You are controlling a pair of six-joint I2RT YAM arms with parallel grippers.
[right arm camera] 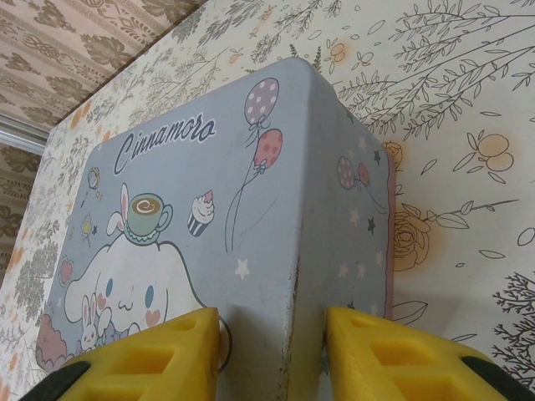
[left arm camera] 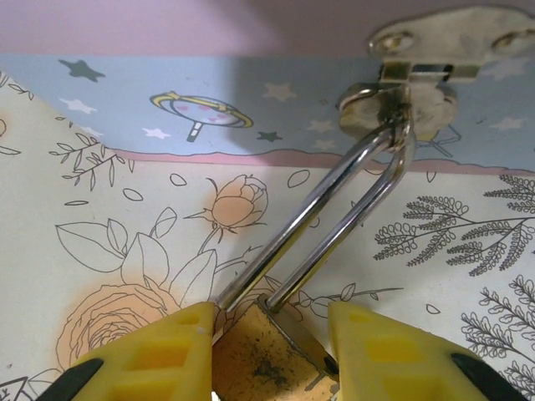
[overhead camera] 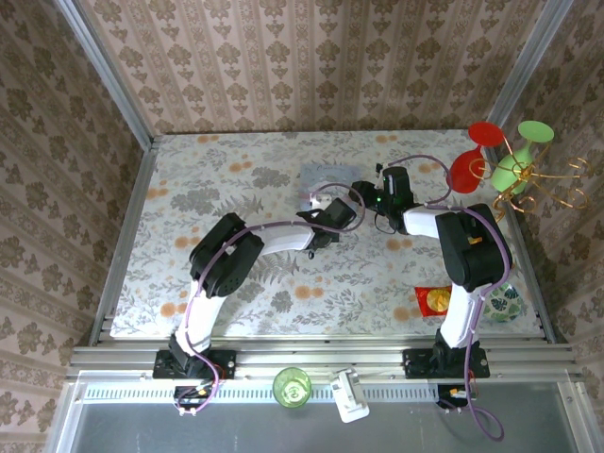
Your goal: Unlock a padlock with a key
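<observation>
Left fingers (left arm camera: 159,351): just in front of the tin (right arm camera: 209,209), pinching the brass body of the padlock (left arm camera: 259,359) from both sides. Probably meant to work the open padlock's shackle out of the hasp.
Padlock: at the tin's front wall, body drawn out towards the near side and hanging from the hasp by its shackle.
Shackle (left arm camera: 334,217): slanting up from the body to the tin, one leg seemingly out of the body, so judged already unlocked.
Keyhole: under the grip, cannot tell which way it faces.
Table (left arm camera: 100,217): flowered cloth below the shackle, running right up to the tin's base.
Hasp (left arm camera: 435,42): on the tin's front wall, with the shackle threaded through its loop, which tethers the padlock to the tin.
Right fingers (right arm camera: 393,351): straddling a corner of the tin's lid, one on the top face and one on the side wall. Likely bracing the tin so that pulling on the padlock does not drag it.
Tin: lying flat with its picture lid up, between both arms' work.
Task stage: padlock already open, unhooking it from the hasp still to come.
</observation>
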